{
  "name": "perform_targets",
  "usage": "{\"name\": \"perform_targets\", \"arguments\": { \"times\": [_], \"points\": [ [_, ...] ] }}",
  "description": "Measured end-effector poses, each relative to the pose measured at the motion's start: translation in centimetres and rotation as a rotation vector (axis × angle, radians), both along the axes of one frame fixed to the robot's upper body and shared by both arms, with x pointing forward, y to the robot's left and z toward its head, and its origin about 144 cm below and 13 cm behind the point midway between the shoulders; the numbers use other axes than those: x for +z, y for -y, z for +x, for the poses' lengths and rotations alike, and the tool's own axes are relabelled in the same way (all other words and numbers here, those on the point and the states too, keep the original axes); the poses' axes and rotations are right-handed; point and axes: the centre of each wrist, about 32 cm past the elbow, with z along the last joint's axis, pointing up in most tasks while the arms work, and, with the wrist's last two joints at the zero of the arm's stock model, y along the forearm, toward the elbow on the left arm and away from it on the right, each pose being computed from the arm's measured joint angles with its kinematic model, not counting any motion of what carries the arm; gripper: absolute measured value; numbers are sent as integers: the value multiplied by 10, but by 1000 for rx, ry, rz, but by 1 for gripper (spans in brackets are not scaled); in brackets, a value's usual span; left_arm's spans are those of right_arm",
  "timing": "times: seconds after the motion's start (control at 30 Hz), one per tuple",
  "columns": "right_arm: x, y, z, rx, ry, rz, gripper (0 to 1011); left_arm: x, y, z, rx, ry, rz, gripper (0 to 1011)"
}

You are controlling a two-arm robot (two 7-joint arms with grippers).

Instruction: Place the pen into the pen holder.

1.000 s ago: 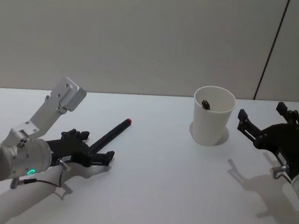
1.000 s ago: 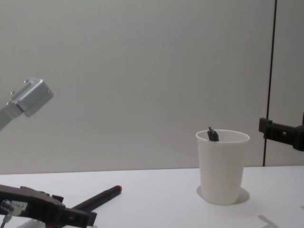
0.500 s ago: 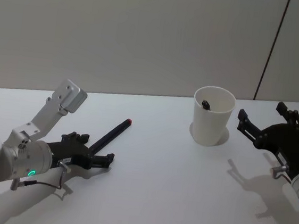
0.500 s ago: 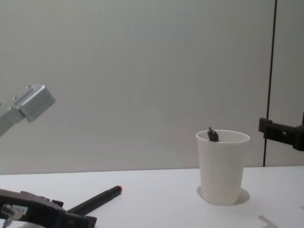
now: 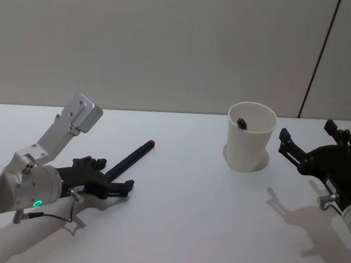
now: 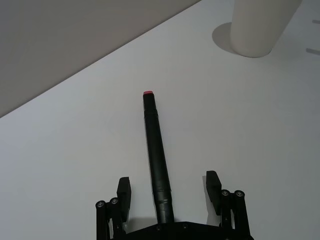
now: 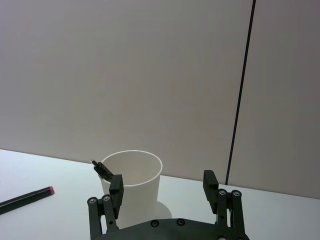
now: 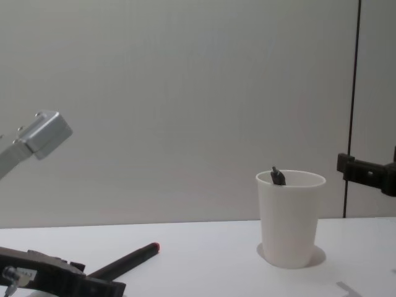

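Left gripper [image 6: 168, 180] straddles the tail of the black pen [image 6: 155, 150], jaws wide, empty; pen lies flat, well apart from the paper cup [image 5: 247, 145] (dark tip [image 5: 242, 122] inside). I'd centre before closing. Right gripper [image 5: 307, 130] hangs open beside the cup.

1. It looked like a bare robot test lab.
2. The tabletop [image 5: 202, 235] was plain white.
3. Blank grey wall panels [image 5: 172, 43], split by one dark seam [image 5: 319, 58], stood beyond the right tool [image 5: 307, 131].

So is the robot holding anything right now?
No, nothing is held. The left gripper is open, its fingers either side of the black pen with the red tip, not touching it. The right gripper is open, by the white paper cup.
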Motion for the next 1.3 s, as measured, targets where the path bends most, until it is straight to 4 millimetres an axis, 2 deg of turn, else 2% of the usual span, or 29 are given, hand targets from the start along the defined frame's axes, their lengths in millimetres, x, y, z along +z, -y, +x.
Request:
{"name": "perform_targets", "arguments": {
  "times": [0.83,0.93,1.3],
  "points": [
    [0,0,0,0,0,0,1001,-1,-1,0,14,-6,-11,787],
    [0,0,0,0,0,0,1001,-1,-1,0,20,-5,-12,723],
    [0,0,0,0,0,0,1001,-1,-2,0,26,-3,-17,615]
  ]
}}
